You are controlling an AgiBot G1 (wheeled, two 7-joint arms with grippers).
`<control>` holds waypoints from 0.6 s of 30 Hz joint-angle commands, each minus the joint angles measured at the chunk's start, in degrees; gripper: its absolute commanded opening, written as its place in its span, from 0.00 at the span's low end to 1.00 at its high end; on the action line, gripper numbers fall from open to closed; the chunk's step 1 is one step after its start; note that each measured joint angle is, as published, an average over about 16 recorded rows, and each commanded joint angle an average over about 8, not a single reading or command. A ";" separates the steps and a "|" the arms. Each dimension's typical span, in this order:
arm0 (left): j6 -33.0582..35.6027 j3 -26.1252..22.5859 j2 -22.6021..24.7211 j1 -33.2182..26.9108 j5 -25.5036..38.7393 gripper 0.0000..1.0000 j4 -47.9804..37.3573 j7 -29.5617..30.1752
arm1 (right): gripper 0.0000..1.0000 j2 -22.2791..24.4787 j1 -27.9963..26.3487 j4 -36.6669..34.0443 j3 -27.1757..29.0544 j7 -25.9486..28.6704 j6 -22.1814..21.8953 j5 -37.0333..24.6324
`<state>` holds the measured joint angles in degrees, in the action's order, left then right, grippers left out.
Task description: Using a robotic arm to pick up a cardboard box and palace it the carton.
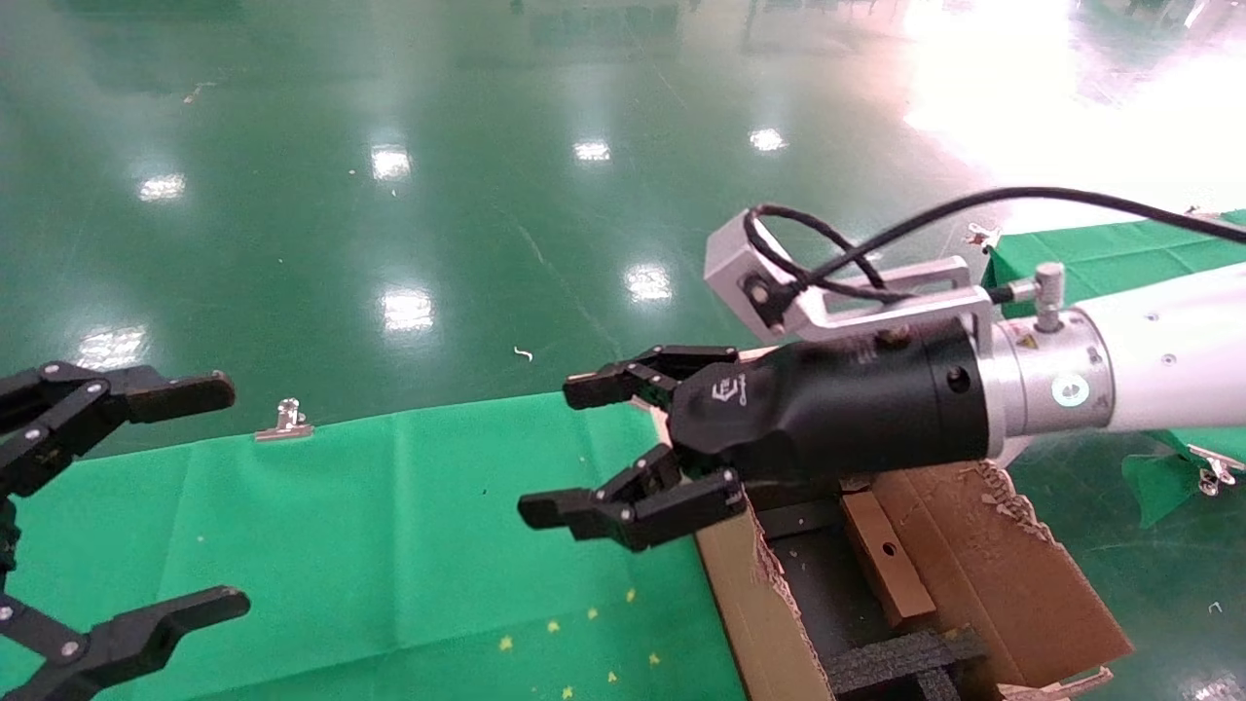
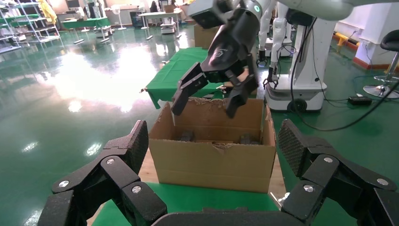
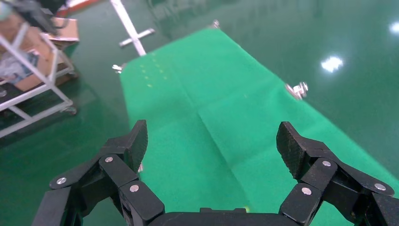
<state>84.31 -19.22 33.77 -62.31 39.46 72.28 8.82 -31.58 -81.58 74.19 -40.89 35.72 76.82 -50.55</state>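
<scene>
Small brown cardboard box [image 1: 884, 557] lay inside the large flapped carton [image 1: 1012, 574]; right gripper [image 1: 613, 443], wide-open fingers empty, should lift clear; left gripper [image 1: 136, 506] idle, open.

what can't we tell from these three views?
- Head view: the right gripper, open and empty, covers part of the carton; the small box inside shows partly.
- Left wrist view: the carton's front wall hides that box.
- Head view: the left gripper, open, is cut by the edge.

Cameras, as I found them: head looked down; left wrist faced the carton [image 2: 211, 160]; right wrist overlooked green cloth [image 3: 226, 136], shared with head.
</scene>
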 commanded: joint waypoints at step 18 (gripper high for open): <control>-0.01 -0.01 -0.01 0.00 -0.01 1.00 0.00 -0.01 | 1.00 -3.35 19.57 -0.59 24.32 -24.28 8.65 8.49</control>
<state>84.29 -19.24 33.76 -62.31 39.45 72.27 8.81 -34.81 -62.72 73.62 -17.46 12.56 85.15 -42.36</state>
